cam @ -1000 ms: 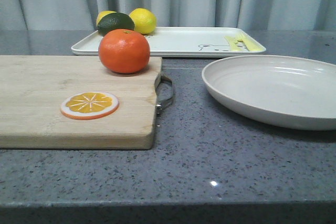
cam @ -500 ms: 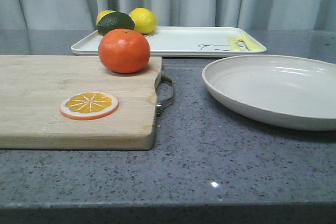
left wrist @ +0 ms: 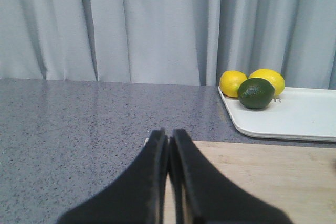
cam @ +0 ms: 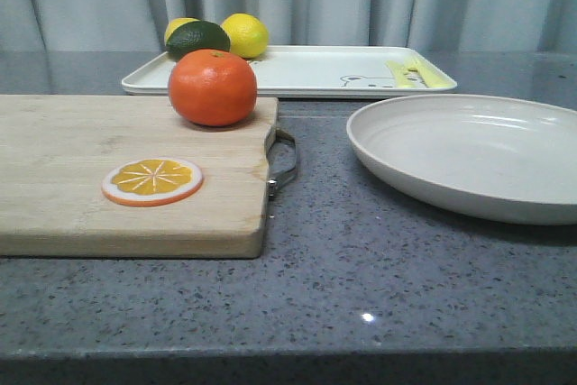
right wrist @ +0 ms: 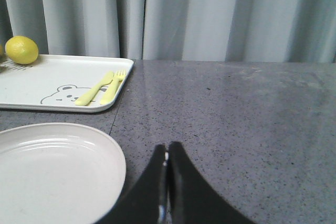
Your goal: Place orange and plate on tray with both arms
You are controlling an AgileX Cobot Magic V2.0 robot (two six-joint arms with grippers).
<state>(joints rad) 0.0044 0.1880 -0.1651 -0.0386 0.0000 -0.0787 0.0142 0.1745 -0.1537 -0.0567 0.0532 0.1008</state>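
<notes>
On the left of the grey desk (cam: pixel 361 286) lies a wooden cutting board (cam: pixel 72 178). A flat orange slice (cam: pixel 152 181) rests near its front edge, and the orange (cam: pixel 213 87) sits on its far right corner, upright and untouched. A metal handle (cam: pixel 285 163) sticks out from the board's right side.

Behind the board, at the far middle of the desk, lies the tray (cam: pixel 306 74). Two lemons (cam: pixel 244 35) and a dark green fruit (cam: pixel 198 38) crowd its far left corner. A bear drawing and yellow cutlery (cam: pixel 410 73) mark its right end, leaving the middle bare.

To the right, nearer the camera, sits the plate (cam: pixel 469 155), flat on the desk just in front of the tray and apart from the board.

Neither arm appears in the front view. In the wrist views, the left gripper (left wrist: pixel 169 145) hangs over the left part of the board with its fingers pressed together, holding nothing. The right gripper (right wrist: pixel 167 157) hangs just right of the plate, fingers likewise together and empty.

The task appears not yet begun. Next, each gripper would need to spread its fingers: the left to reach right to the orange, the right to take the plate's rim.
</notes>
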